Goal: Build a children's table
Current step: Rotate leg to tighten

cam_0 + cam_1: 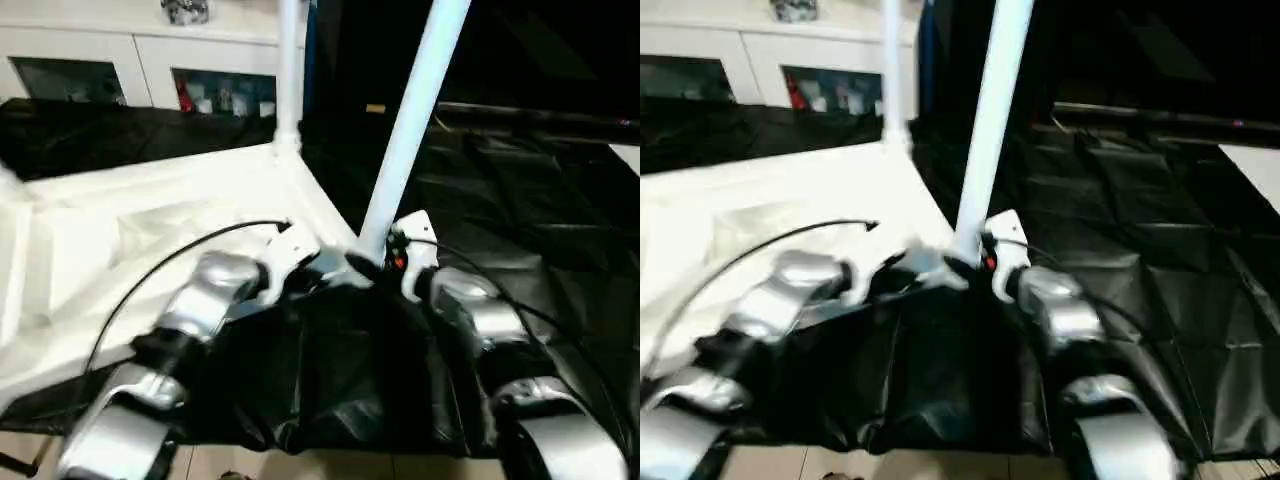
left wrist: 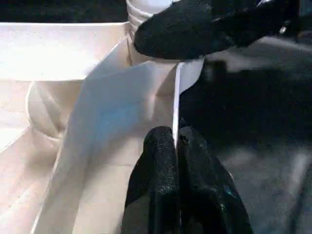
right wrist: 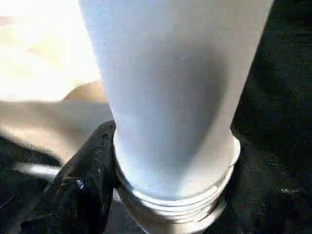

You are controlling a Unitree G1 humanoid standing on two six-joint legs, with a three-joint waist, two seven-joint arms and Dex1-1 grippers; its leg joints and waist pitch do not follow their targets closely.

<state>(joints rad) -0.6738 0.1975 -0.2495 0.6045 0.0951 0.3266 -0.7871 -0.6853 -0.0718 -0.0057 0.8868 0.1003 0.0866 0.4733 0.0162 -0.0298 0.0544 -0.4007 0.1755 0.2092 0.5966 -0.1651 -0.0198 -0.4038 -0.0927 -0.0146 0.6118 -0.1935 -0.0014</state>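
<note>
Nearest: two silver forearms reaching forward over black sheeting (image 1: 330, 380) covering the work surface.

Left gripper (image 2: 176, 146) pinched closed on the thin edge of the tabletop (image 1: 130, 250) rim at the near corner; in the left wrist view both black fingers (image 2: 158, 165) pressed flat either side of that white edge.

Right gripper (image 1: 385, 262) at the base of the near leg (image 1: 410, 120), one black finger (image 3: 83, 185) touching the threaded collar at the leg's foot. Second finger hidden behind the leg, so cannot tell whether the leg is clamped or just flanked by spread fingers.

Tabletop lying upside down on the sheeting, ribbed underside up, spreading left of centre. Near leg rising from the near-right corner socket, leaning slightly right, top out of frame.

Farther back: second leg (image 1: 290, 70) standing upright in the far corner socket.

Beyond: white cabinet (image 1: 140, 60) with glass doors along the back, small items blurred behind the glass.
</note>
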